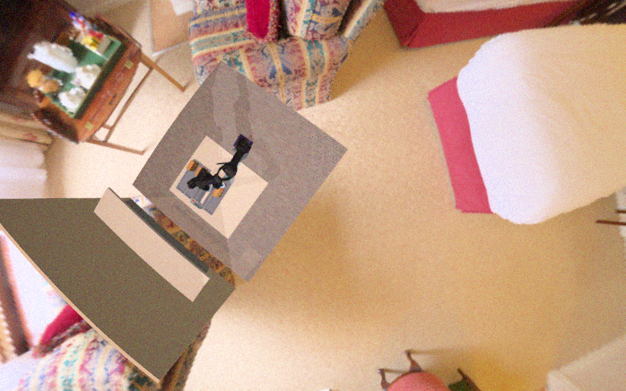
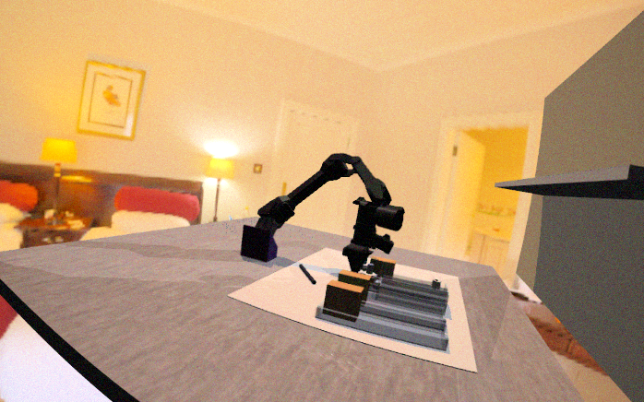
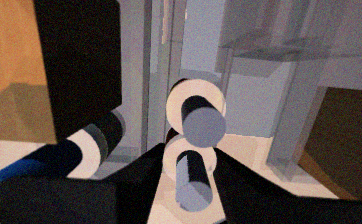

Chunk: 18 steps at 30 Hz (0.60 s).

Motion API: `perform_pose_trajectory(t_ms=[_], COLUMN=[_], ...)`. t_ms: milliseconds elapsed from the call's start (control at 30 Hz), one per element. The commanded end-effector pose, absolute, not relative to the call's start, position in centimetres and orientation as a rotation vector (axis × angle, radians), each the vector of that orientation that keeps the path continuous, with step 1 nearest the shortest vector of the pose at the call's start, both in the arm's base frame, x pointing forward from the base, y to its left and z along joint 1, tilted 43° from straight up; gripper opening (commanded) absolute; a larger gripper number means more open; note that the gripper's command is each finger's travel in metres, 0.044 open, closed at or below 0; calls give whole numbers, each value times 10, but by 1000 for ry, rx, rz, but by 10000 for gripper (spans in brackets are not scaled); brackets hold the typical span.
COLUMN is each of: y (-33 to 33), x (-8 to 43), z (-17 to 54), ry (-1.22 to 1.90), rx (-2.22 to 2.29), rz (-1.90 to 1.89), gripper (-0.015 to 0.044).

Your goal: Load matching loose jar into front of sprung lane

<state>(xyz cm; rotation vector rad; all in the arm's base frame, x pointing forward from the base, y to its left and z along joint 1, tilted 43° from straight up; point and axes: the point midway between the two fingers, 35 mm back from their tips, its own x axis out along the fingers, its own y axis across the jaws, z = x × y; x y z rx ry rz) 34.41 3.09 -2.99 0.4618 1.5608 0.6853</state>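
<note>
Jar (image 3: 193, 172), pinched in your tool (image 3: 190, 175), touches the lane's jar (image 3: 197, 111); push off-axis and the pusher may snap it forward.

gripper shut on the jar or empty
Shut on the jar: the gripper fingers flank its cream body just before the lane's jar.

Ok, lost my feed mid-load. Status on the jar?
Gripper shut on new jar. Matching jar just ahead in the lane, the two close or touching. Another jar standing upright, left, off the path.
</note>
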Motion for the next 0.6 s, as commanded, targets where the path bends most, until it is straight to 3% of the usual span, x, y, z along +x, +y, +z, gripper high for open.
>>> perform_pose_trajectory(t_ms=[0, 567], y=[33, 33], x=[347, 344], z=[-29, -29], ry=[1542, 1543], rx=[465, 465], rz=[695, 695], gripper=[0, 0])
